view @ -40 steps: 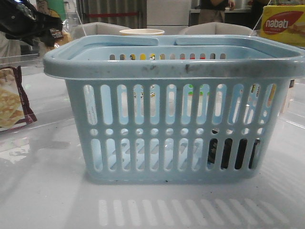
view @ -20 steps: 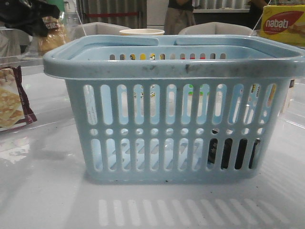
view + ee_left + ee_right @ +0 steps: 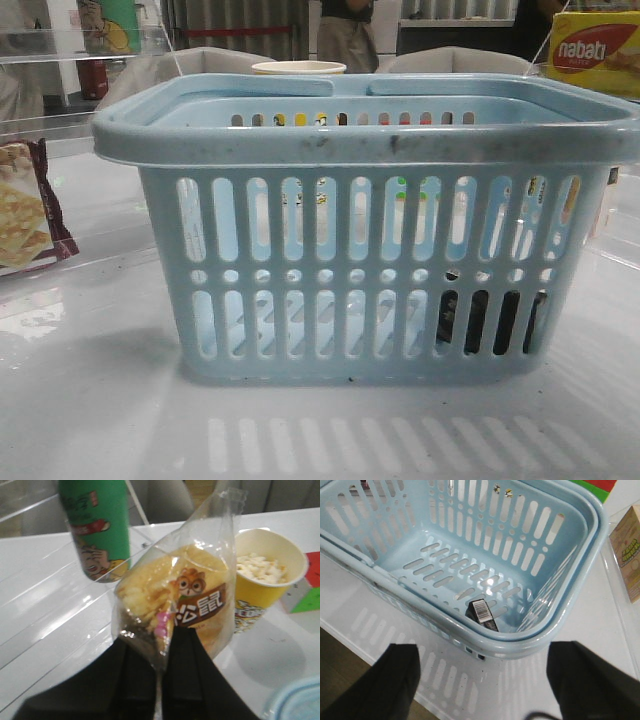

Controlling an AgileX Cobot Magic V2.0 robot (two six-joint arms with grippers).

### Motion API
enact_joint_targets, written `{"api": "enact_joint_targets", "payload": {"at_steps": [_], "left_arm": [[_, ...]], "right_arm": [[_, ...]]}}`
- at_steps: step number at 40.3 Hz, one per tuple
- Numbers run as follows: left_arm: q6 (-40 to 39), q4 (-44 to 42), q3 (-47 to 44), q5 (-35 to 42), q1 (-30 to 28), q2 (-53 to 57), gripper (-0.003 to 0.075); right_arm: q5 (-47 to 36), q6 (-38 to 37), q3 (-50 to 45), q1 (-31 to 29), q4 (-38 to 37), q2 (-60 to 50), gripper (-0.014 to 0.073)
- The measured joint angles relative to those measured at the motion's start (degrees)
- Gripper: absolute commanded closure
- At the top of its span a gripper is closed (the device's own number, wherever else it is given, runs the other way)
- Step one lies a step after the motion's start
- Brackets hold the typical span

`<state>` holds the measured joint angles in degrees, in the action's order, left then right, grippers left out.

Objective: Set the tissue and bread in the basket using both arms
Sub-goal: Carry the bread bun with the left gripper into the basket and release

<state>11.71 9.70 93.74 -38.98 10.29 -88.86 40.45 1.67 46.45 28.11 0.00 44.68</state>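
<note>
Left tool (image 3: 161,677): two matte black fingers (image 3: 135,680), broad at the base and tapering toward the tips, flat smooth faces, no visible screws or markings. Right tool (image 3: 482,680): two black fingers (image 3: 395,680), blocky, plain, slightly blurred; a thin dark cable loop showed at 6 o'clock near the frame edge.

The left hand (image 3: 159,680) pinches the bottom edge of the bread (image 3: 172,605), a clear bag with a squirrel picture. Behind it stand a green can (image 3: 97,527) on a clear shelf and a yellow cup (image 3: 267,577) of popcorn on the white worktop (image 3: 45,610).
</note>
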Motion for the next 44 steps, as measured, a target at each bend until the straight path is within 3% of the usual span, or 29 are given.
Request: {"api": "enact_joint_targets", "payload": {"at_steps": [10,20,24,30,32,44], "left_arm": [[3.33,0.0,-0.14,-6.88,14.06,4.07,0.0629],[3.52,0.21,-6.51,-4.25,25.72,3.96,0.0627],[3.52,0.21,-9.47,-1.19,27.55,2.82,0.0561],[3.52,1.29,-11.96,1.29,28.09,0.3,0.0327],[3.52,1.89,-12.22,1.54,28.09,-0.21,0.029],[3.52,2.39,-13.81,2.02,28.24,5.94,0.0277]], "right_arm": [[0.0,0.0,0.0,0.0,0.0,0.0,-0.0028],[0.0,0.0,0.0,0.0,0.0,0.0,-0.0028],[0.09,0.0,0.0,0.0,0.0,0.0,-0.0028],[0.09,0.0,0.0,0.0,0.0,0.0,-0.0028],[0.09,0.0,0.0,0.0,0.0,0.0,-0.0028],[0.23,0.0,0.0,0.0,0.0,0.0,-0.0028]]}}
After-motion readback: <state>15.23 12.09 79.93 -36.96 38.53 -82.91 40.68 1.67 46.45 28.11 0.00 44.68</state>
